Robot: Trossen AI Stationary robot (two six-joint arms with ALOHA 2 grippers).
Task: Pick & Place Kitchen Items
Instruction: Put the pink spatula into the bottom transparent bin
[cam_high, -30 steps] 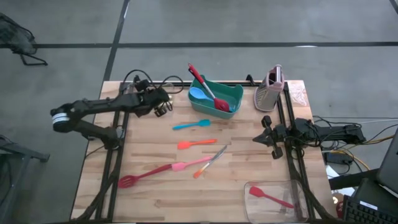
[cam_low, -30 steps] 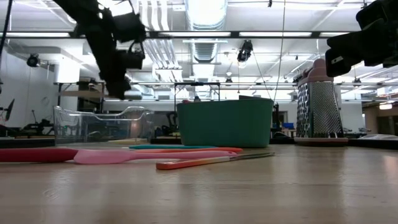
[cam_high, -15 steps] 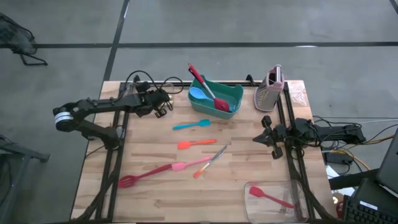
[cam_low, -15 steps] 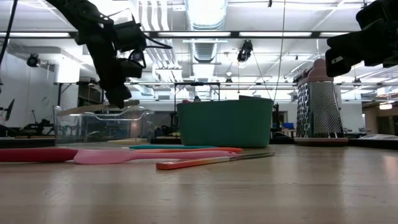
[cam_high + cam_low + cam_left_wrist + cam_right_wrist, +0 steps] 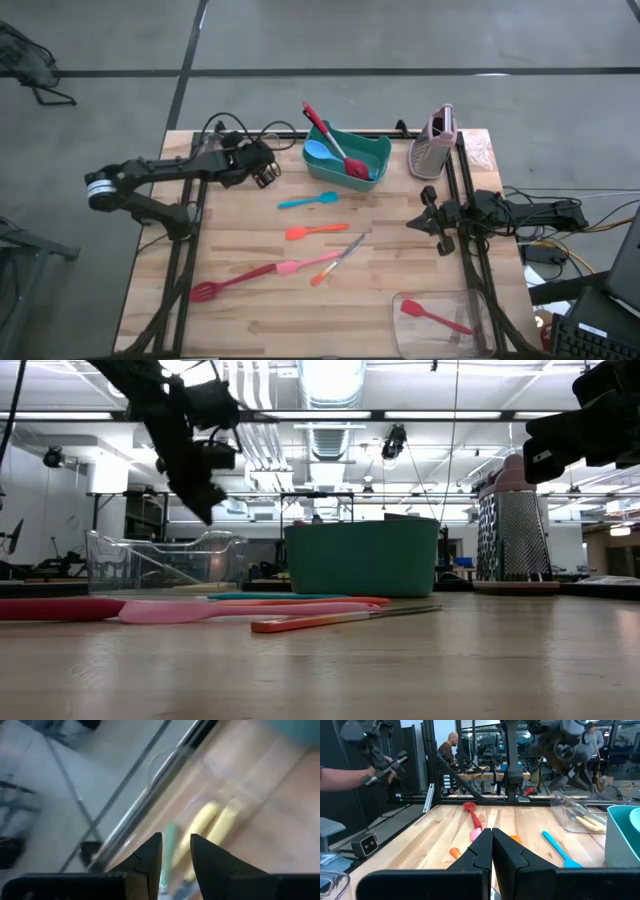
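Seen from above: wooden surface point(image 5: 400, 250) with two dark arms. Left end effector point(image 5: 266, 176) hanging near the far edge at about 10 o'clock from the surface's middle, over a clear tub point(image 5: 165, 560); fingers point(image 5: 150, 855) narrowly parted, nothing between them. Inside that tub, yellow-handled cutlery point(image 5: 212, 822) and a green handle point(image 5: 170, 845). Right end effector point(image 5: 420, 222) parked at 3 o'clock, fingers point(image 5: 480, 851) pressed together, empty.

Green bin point(image 5: 347, 155) at 12 o'clock, holding a blue spoon point(image 5: 318, 152) and a red spatula point(image 5: 335, 145) leaning over its rim. Grater point(image 5: 434, 145) at 1 o'clock. Loose on the middle of the surface: teal spatula point(image 5: 308, 201), orange-red spatula point(image 5: 317, 231), metal utensil point(image 5: 335, 262), pink spatula point(image 5: 305, 265), red slotted spoon point(image 5: 235, 281) toward 7 o'clock. Second clear tub point(image 5: 478, 312) at 5 o'clock with a small red spatula point(image 5: 432, 317) inside.
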